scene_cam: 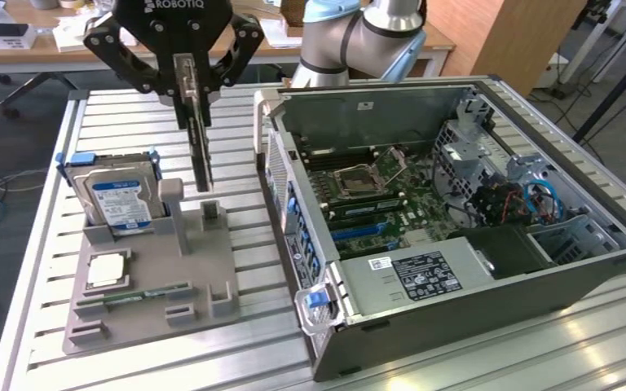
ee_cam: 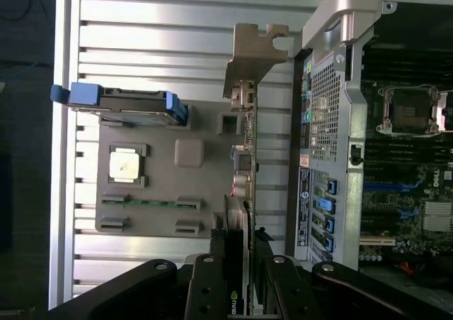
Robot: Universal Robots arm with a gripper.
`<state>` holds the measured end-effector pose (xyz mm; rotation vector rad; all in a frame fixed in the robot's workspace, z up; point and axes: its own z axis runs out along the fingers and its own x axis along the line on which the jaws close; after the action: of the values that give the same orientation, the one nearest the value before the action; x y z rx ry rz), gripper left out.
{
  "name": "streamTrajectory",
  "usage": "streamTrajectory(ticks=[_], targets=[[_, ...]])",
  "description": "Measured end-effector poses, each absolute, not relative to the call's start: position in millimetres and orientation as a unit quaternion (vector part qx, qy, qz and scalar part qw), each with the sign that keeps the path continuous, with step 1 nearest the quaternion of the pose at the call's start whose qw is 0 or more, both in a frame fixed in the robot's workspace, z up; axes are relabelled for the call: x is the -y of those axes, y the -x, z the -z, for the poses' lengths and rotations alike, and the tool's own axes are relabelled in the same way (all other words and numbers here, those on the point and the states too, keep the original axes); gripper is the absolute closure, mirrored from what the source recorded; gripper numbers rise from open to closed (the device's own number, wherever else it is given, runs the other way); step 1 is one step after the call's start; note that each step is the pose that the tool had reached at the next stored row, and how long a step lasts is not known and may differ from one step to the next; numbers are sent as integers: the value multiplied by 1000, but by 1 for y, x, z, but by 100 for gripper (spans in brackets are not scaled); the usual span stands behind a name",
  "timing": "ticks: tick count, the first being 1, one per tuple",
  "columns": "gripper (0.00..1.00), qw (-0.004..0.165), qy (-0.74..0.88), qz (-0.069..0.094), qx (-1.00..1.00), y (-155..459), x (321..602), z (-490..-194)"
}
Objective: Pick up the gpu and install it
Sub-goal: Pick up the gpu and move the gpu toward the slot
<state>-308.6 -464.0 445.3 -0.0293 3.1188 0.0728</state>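
Exterior view: the jaws are closed on the upper end of the gpu (scene_cam: 200, 147). The gpu hangs over the grey holder (scene_cam: 209, 269) on the counter (scene_cam: 128, 110), between the hard drive (scene_cam: 117, 204) and the open case (scene_cam: 531, 297). Its lower end seems just above a small post (scene_cam: 213, 212) of the holder and apart from it, though I cannot be sure.

I judge the step in hand is lifting the gpu out of the holder. To do it well, the grip should be firm and the gpu held plumb and moved straight, so its lower end does not catch the post or the case wall beside it.

The long axis runs straight down from the jaws, with the bracket at the upper end. The flat faces are turned to the hard drive and to the case.
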Motion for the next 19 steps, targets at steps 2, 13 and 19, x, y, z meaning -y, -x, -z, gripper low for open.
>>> streamTrajectory(ticks=[2, 13, 19], targets=[[74, 11, 9, -23, -1000, 309, 464, -445], [74, 11, 9, -23, -1000, 289, 464, -445], [74, 11, 9, -23, -1000, 266, 464, -445]])
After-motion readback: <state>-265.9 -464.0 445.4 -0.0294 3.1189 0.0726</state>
